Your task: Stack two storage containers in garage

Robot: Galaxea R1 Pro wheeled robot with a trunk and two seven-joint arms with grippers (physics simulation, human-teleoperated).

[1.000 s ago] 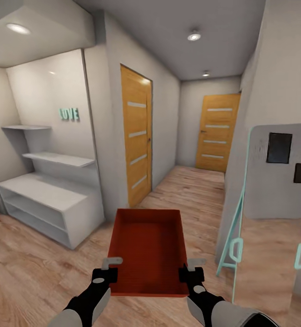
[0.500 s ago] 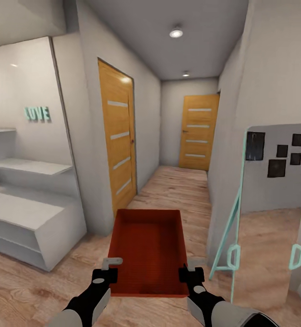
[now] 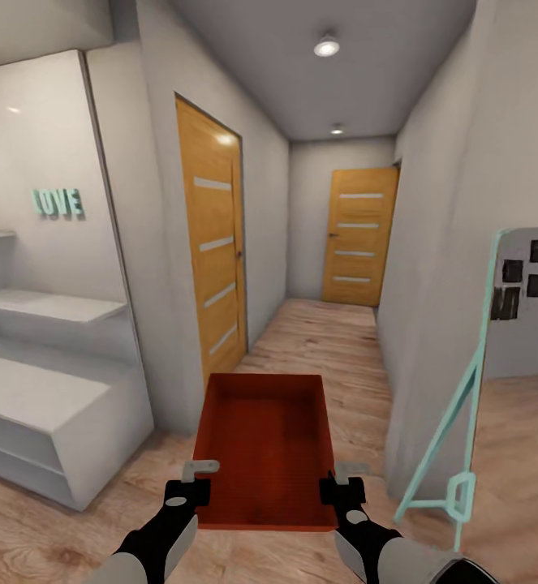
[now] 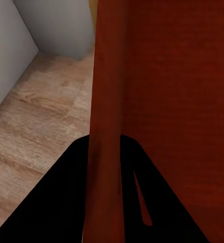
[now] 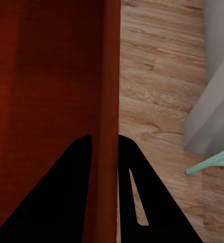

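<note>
- Standing at the far left against a pale wall: white shelving unit with mint "LOVE" letters mounted above it.
- Reaching forward at lower left: left gripper, fingers pressed together on the left wall of the storage container; in the left wrist view, dark fingers pinching that thin orange-red wall from both sides.
- Being carried in front of the trunk, above the light wood-plank floor of a hallway: one open-topped orange-red container, held level between both arms, nothing lying inside.
- Lining the left side of the corridor: wooden door with pale horizontal strips; facing from the corridor's far end, a second matching door.
- Glowing in the grey ceiling: round lights.
- Gripping at lower right: right gripper, clamping the container's right wall; in the right wrist view, fingers squeezing the wall between them.
- Leaning at the far right beside the wall corner: mint-framed standing mirror, reflecting dark square pictures.
</note>
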